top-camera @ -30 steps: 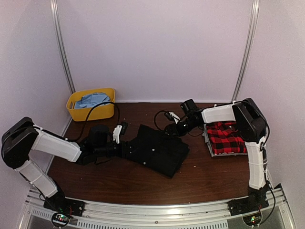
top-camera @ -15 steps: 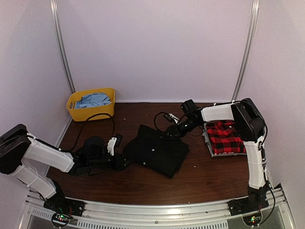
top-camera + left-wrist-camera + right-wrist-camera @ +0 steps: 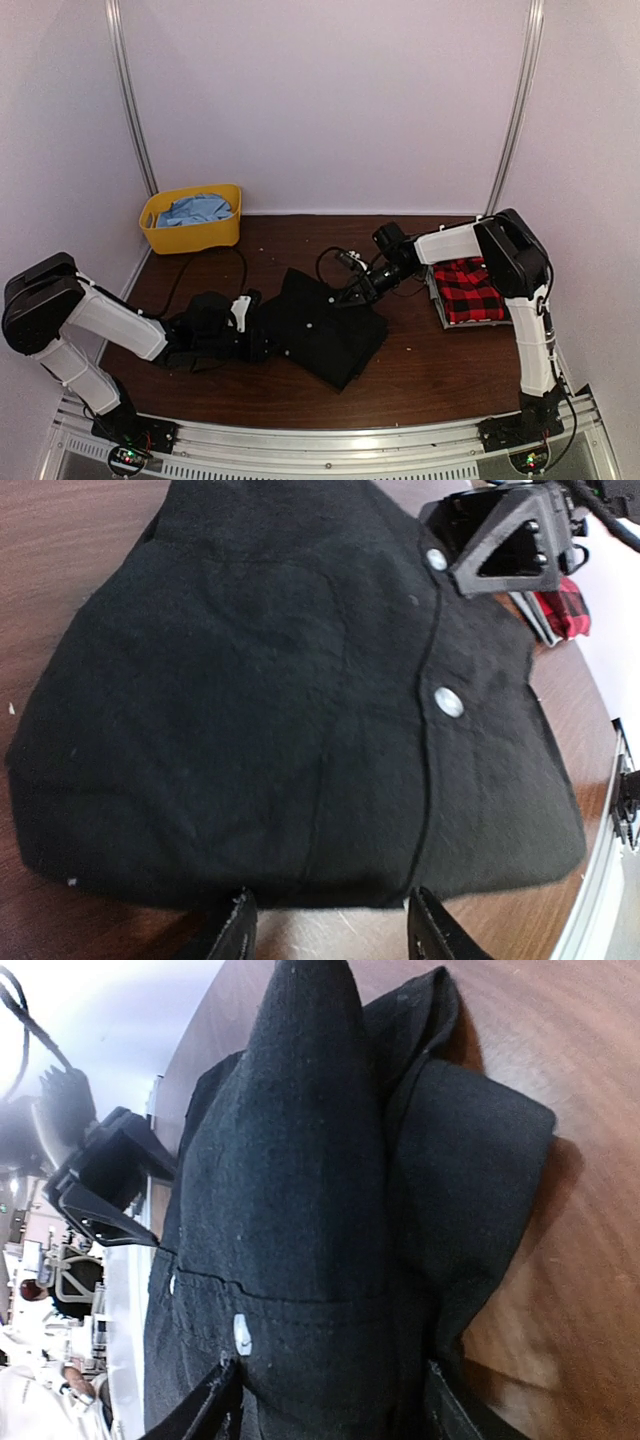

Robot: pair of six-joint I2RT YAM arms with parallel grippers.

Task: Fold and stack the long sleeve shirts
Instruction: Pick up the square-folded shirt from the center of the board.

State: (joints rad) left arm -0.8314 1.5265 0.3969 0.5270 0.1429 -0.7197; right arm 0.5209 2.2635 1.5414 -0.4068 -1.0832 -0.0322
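The plain black shirt [image 3: 322, 325] lies partly folded mid-table, small buttons showing in the left wrist view [image 3: 300, 700]. My left gripper [image 3: 262, 345] is open at the shirt's left edge. In its wrist view its fingertips [image 3: 335, 935] stand just short of the hem with bare wood between them. My right gripper [image 3: 345, 293] is at the shirt's far right corner. In its wrist view it [image 3: 330, 1410] is open, with bunched black cloth [image 3: 300, 1210] between the fingers. The red-and-black plaid shirt [image 3: 468, 290] lies folded at the right.
A yellow bin [image 3: 192, 232] holding blue cloth stands at the back left corner. Each gripper shows in the other's wrist view: the right gripper [image 3: 505, 540] and the left gripper [image 3: 100, 1190]. Walls close in the table on three sides.
The black shirt has shifted toward the near left along with my right gripper. My left gripper drew back and nearer, then came up to the shirt's left edge.
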